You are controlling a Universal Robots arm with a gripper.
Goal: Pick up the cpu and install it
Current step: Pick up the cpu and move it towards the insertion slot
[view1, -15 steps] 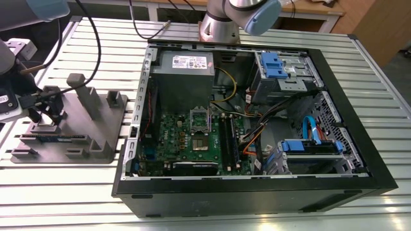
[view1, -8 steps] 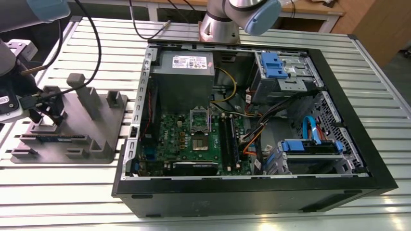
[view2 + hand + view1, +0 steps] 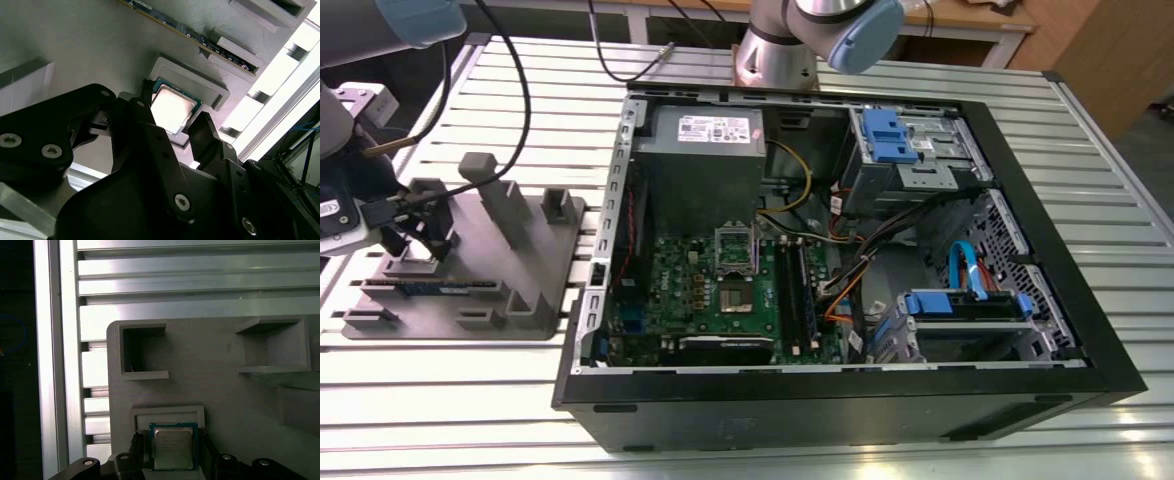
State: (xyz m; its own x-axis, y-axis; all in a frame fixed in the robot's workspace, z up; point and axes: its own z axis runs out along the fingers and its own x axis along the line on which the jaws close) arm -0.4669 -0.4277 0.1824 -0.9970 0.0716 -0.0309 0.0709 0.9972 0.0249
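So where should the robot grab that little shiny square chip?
By two opposite thin edges, coming straight down from above. The cpu lies flat in a shallow pocket of the grey holder, so its wide top gives nothing to pinch. A raised lip blocks one side. The two sides next to the lip look free, and the gripper straddles it there.

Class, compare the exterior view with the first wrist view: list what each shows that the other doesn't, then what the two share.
Exterior view: the open computer case with its green motherboard and blue drive brackets.
First wrist view: the cpu lying flat in a shallow recess, with the gripper down at it.
Shared: the grey holder tray and the slatted metal table it rests on.
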